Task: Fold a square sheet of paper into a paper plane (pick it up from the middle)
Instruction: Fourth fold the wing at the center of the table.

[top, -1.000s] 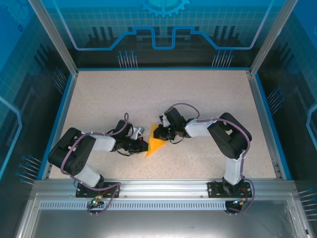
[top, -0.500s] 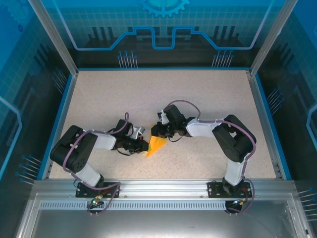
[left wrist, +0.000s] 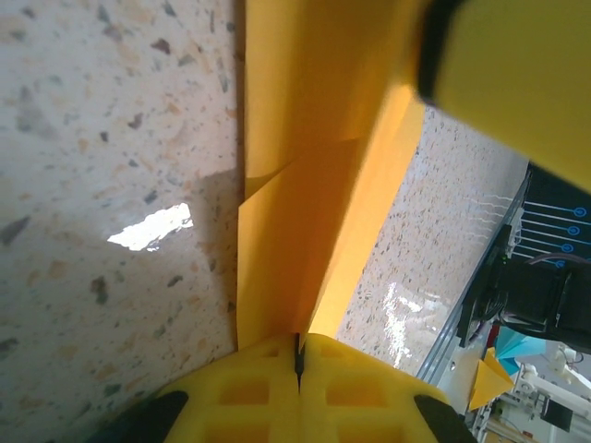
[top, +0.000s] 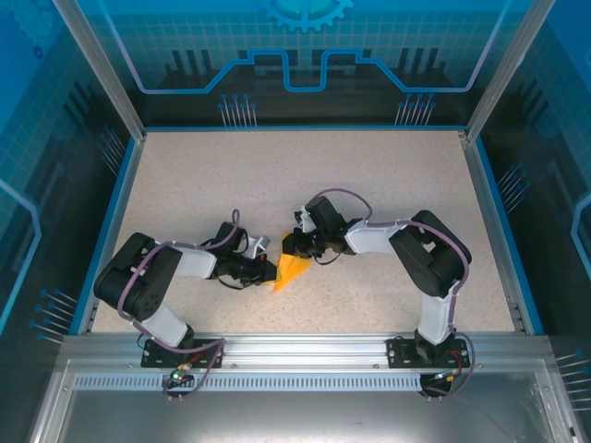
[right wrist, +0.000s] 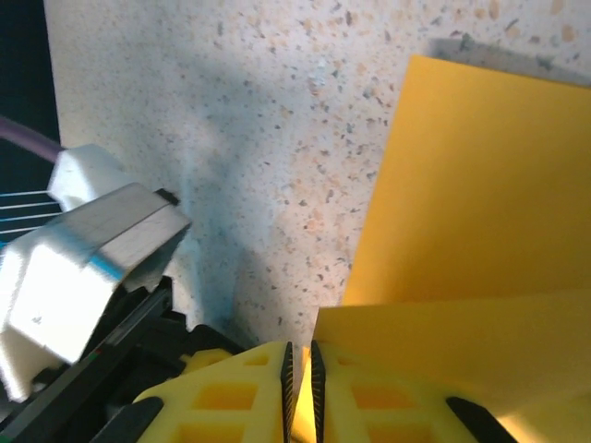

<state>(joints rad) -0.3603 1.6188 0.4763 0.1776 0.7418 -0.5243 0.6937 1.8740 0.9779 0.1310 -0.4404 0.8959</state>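
Top view: we see the folded orange paper [top: 294,270] on the table [top: 369,175], abt mid-width, nearer its near edge, tip pointing at that edge. L gripper [top: 273,270] & R gripper [top: 294,247] sit low over the table, both at the paper.

L wrist: L gripper [left wrist: 297,355] clenched on paper [left wrist: 305,185], pads meeting; creased flap stands off the table.

R wrist: R gripper [right wrist: 297,365] hovers at a paper [right wrist: 480,185] edge, open just a slit; we see the rest flat on the table.

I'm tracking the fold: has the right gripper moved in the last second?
Yes. The right gripper has risen slightly; in the top view about as much of the orange paper shows as before.
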